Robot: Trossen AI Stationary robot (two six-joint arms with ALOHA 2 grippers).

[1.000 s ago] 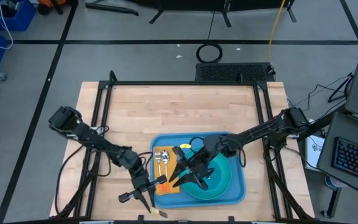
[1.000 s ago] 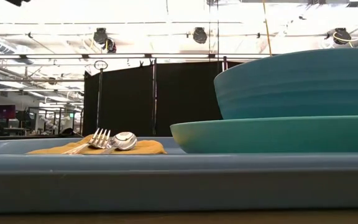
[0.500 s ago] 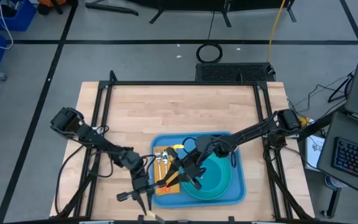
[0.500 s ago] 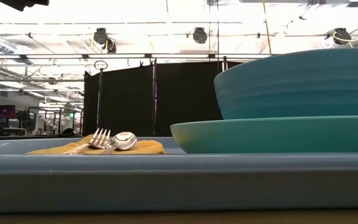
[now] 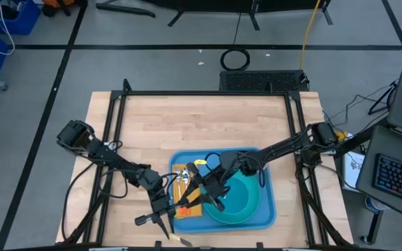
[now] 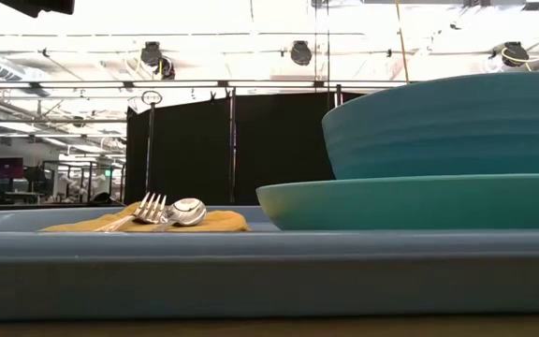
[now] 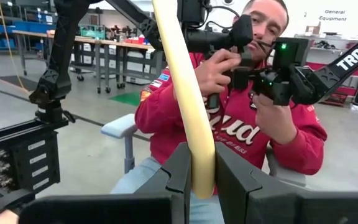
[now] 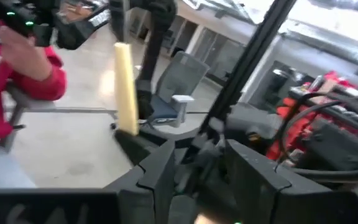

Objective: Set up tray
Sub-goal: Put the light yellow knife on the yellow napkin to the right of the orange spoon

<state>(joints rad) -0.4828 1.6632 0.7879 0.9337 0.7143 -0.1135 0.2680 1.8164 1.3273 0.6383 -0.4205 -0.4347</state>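
Note:
The blue tray (image 5: 269, 211) lies near the table's front edge. On it are a teal plate (image 6: 419, 201) with a teal bowl (image 6: 457, 126) standing in it, and an orange napkin (image 6: 215, 223) under a fork (image 6: 148, 208) and a spoon (image 6: 188, 212). My left gripper (image 5: 165, 226), just off the tray's near left corner, is shut on the cream-coloured handle of a grey-bladed knife, also seen in the right wrist view. My right gripper (image 8: 201, 171) stands open above the napkin (image 5: 187, 211), with nothing between its fingers. My left gripper pinches the cream handle near its lower end (image 7: 202, 177) between its two fingers. The fingers lie level, point toward the table's near edge and cross the handle. The handle rises from the fingers, leaning a little, clear of table and tray. Its lowest tip shows between the fingers.
A person in a red top (image 7: 241, 124) sits beyond the near edge, hands on a control rig. Black frame rails (image 5: 208, 93) border the table. Bare wood (image 5: 201, 122) fills the far half.
My right gripper has moved a little toward the table's left, still over the napkin. The tray, plate, bowl, fork and spoon have stayed where they were.

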